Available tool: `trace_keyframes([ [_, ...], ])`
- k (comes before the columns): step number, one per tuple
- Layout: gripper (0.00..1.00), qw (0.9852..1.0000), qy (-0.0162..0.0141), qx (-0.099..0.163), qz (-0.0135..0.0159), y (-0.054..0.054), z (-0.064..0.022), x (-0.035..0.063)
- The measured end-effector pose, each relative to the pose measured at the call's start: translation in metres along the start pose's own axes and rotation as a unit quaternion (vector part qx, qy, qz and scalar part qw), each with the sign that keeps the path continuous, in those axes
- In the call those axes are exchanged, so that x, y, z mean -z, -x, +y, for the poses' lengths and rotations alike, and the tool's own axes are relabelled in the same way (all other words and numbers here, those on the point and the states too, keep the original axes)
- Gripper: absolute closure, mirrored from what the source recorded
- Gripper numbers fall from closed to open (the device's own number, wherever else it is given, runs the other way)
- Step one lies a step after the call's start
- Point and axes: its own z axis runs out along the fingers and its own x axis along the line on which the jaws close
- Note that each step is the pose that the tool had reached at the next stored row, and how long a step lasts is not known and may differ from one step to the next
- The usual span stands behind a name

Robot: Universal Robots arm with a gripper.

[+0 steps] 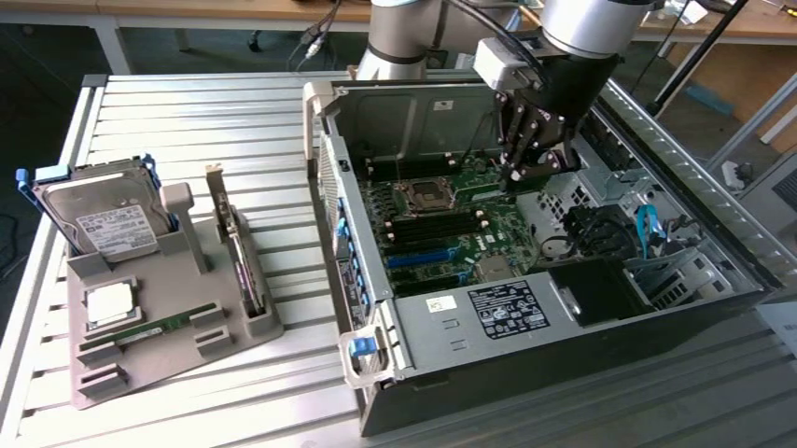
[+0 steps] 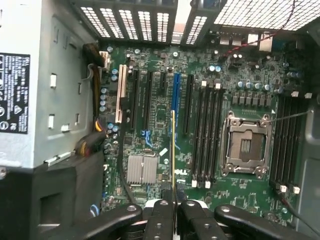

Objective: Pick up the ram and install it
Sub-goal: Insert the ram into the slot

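Gripper (image 2: 174, 205) pinches the ram (image 2: 173, 150) edge-on; its long axis runs along the slots (image 2: 207, 135); in exterior view it is at two to three o'clock from socket (image 1: 430, 193).

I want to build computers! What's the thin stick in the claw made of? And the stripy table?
The ram, edge-on in the gripper, looks like stiff circuit board, probably fibreglass: thin yellowish-green edge. The table looks like bare metal, maybe aluminium: pale grey ribbed slats with dull shine.
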Motion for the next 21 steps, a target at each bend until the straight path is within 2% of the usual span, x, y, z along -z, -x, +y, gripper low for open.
trace_keyframes([
  [4,0.88,1.0,0.0,0.0,0.0,0.004,0.0102,-0.0083],
  [7,0.88,1.0,0.0,0.0,0.0,0.01,0.0282,-0.0183],
  [8,0.88,1.0,0.0,0.0,0.0001,0.013,0.0315,-0.0219],
  [12,0.88,1.0,0.0,-0.001,0.0001,0.024,0.0308,-0.0358],
  [16,0.88,0.9995,0.0002,-0.033,0.0008,0.026,0.0309,-0.0452],
  [21,0.88,0.9994,0.0002,-0.034,0.0012,0.03,0.0308,-0.0551],
])
